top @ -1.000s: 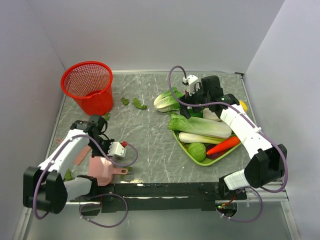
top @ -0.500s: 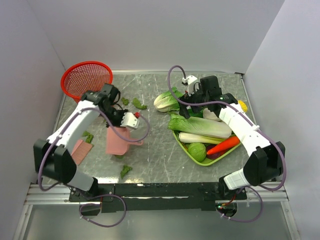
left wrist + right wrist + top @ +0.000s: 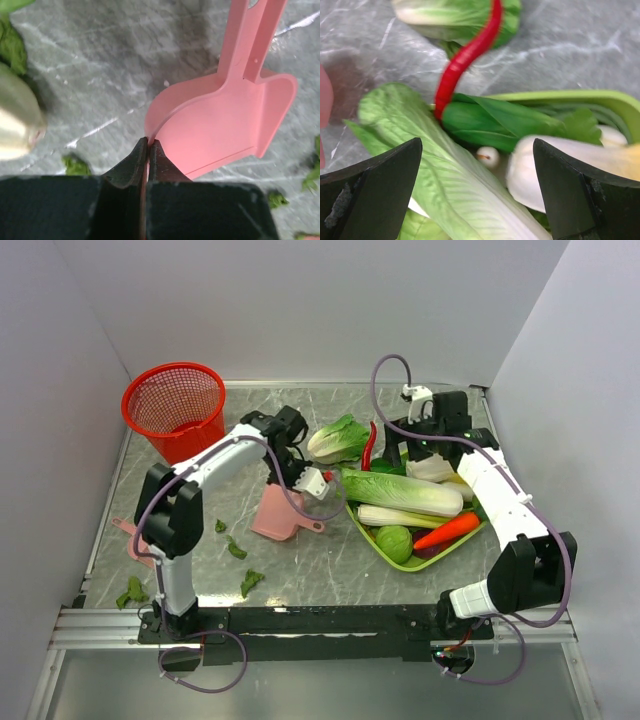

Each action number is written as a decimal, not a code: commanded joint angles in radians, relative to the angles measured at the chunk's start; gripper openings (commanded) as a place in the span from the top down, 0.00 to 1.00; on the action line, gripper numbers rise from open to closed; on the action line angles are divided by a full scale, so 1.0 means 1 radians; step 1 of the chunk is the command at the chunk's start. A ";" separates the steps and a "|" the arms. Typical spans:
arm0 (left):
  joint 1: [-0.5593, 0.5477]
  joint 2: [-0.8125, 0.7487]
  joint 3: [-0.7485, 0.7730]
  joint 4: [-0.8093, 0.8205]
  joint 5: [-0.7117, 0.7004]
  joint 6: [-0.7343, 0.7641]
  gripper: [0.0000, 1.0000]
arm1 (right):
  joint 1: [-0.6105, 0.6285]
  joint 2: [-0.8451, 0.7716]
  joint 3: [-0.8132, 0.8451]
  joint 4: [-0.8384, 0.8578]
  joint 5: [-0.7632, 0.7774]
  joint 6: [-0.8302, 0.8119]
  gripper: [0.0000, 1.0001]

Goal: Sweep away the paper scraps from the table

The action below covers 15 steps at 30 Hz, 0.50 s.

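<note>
Dustpan held, scraps uncollected

Left gripper point(image 3: 148, 145): fingers pinched shut on the rim of the pink dustpan point(image 3: 280, 518), at the middle of the table point(image 3: 330, 575). Right gripper point(image 3: 477, 195): fingers wide, empty, over the vegetables point(image 3: 445, 170). Paper scraps point(image 3: 237, 550): scattered front left. We judge the thin-rim pinch may let the pan twist or slip.

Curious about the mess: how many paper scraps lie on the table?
4 scraps: three near-left of the dustpan, one at the near-left corner. Others may hide under the left arm.
</note>
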 commanded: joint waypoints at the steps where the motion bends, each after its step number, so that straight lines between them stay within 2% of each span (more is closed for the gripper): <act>1: -0.027 0.042 0.030 0.031 0.049 0.039 0.99 | -0.035 -0.064 -0.034 0.013 -0.030 0.037 0.00; 5: -0.035 0.060 -0.007 0.092 0.105 0.016 0.98 | -0.038 -0.071 -0.045 0.015 -0.033 0.032 0.00; 6: -0.035 0.066 -0.008 0.094 0.119 -0.001 0.86 | -0.036 -0.073 -0.045 0.015 -0.033 0.032 0.00; 8: -0.035 0.062 -0.022 0.114 0.157 -0.027 0.76 | -0.038 -0.074 -0.045 0.015 -0.029 0.029 0.00; 9: -0.035 0.057 -0.026 0.121 0.161 -0.054 0.61 | -0.038 -0.074 -0.045 0.015 -0.027 0.026 0.00; 12: -0.024 0.028 -0.034 0.135 0.145 -0.135 0.45 | -0.039 -0.068 -0.037 0.012 -0.026 0.025 0.00; 15: 0.031 -0.055 -0.075 0.153 0.156 -0.229 0.37 | -0.039 -0.064 -0.033 0.015 -0.041 0.026 0.00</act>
